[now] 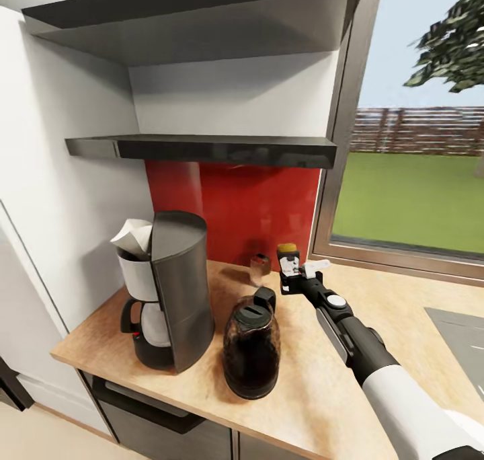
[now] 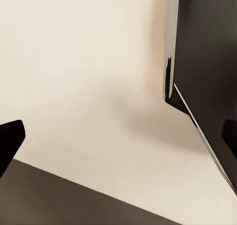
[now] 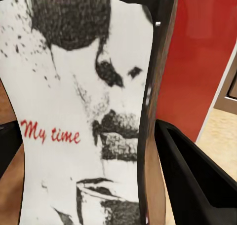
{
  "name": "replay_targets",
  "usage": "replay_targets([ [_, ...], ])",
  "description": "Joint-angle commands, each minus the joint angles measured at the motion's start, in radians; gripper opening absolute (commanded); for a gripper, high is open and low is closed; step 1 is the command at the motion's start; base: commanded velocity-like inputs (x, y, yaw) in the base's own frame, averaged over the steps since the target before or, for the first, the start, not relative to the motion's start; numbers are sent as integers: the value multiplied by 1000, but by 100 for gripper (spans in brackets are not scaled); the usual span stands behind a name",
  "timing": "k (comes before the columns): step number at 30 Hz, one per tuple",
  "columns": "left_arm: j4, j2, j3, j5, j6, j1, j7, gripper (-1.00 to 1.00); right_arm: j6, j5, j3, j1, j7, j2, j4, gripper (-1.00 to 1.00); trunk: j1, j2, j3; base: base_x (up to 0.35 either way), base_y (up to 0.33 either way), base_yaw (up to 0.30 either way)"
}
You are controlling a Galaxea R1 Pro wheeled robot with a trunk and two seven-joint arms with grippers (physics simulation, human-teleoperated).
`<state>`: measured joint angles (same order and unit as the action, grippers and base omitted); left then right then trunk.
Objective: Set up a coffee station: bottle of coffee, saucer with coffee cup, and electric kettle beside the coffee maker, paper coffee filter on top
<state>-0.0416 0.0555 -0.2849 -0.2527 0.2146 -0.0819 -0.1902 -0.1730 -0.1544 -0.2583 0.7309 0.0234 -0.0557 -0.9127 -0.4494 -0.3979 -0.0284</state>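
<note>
R fingers (image 1: 290, 280) grip bottle of coffee (image 1: 288, 259) over countertop (image 1: 376, 325).

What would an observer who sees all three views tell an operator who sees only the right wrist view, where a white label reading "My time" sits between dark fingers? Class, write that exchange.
Operator: Where is this jar I am holding?
Observer: The bottle of coffee, clamped in the right gripper, is at the back of the countertop, close to the red backsplash.
Operator: What stands near it?
Observer: The electric kettle stands closer to the counter's front edge. The coffee maker is past the kettle, on the robot's left.
</note>
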Motion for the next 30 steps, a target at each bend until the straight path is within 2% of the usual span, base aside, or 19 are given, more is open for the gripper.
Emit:
replay_targets([
  [1, -1, 0, -9, -8, 5, 1, -2, 100, -5, -12, -3, 1, -1, -1, -2, -100, -1, -2, -2, 0, 0, 25],
  [5, -1, 0, -9, -8, 5, 1, -2, 100, -5, -10, -2, 1, 12, -3, 13, -100, -1, -2, -2, 0, 0, 10],
  [6, 0, 0, -10, -8, 5, 1, -1, 100, 0, -6, -1, 1, 86, -5, 44, -100, -1, -2, -2, 0, 0, 2],
  [7, 0, 0, -10, -8, 5, 1, -1, 100, 3, -5, -1, 1, 107, -5, 50, -100, -1, -2, -2, 0, 0, 1],
  [9, 0, 0, -11, -8, 5, 1, 0, 100, 38, -4, 2, 1, 210, -8, 78, -100, -1, -2, -2, 0, 0, 0],
  [12, 0, -2, -11, -8, 5, 1, 0, 100, 95, -3, 1, 1, 263, -30, 101, -100, -1, -2, -2, 0, 0, 0],
  [16, 0, -3, -11, -8, 5, 1, 0, 100, 115, -2, -1, 1, 276, -43, 108, -100, -1, -2, -2, 0, 0, 0],
  [30, 0, -3, -10, -9, 5, 1, 0, 100, 141, -3, -1, 1, 277, -47, 109, -100, -1, -2, -2, 7, 0, 0],
])
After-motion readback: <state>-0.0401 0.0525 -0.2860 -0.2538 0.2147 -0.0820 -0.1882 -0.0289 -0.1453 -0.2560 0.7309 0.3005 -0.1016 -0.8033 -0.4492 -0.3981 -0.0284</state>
